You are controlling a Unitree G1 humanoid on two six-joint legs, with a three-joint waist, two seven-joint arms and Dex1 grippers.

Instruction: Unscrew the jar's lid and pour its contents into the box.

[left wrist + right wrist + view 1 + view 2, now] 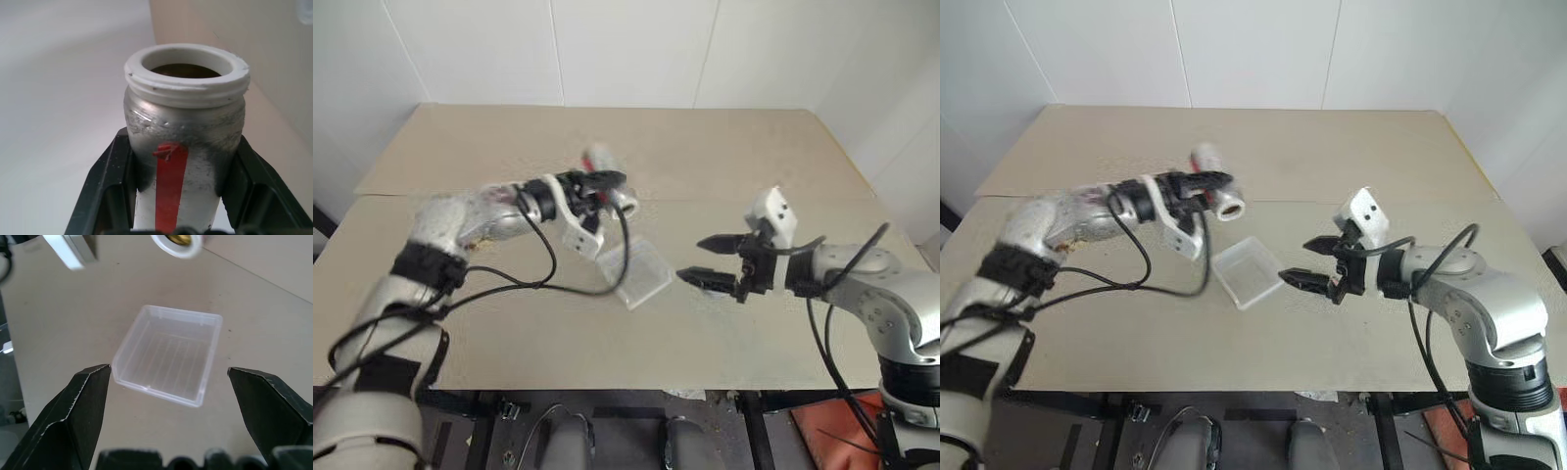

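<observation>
Here the right gripper point(1295, 261) hangs nearest, just above the bench point(1361, 157), its two black fingers point(73, 416) spread wide with nothing between them, tips aimed toward the box point(1247, 271). The box, a shallow clear tray with a ridged bottom, sits on the bench just beyond those tips, and nothing can be made out inside it. Farther back and higher, the left gripper point(607, 183) pinches the jar point(1218, 189) by its silvery body, one finger point(105, 188) on each side of the red mark. The jar is tipped on its side above the bench, behind the box, its white threaded mouth uncapped and pointing toward the right arm. Something brown shows inside the mouth.
</observation>
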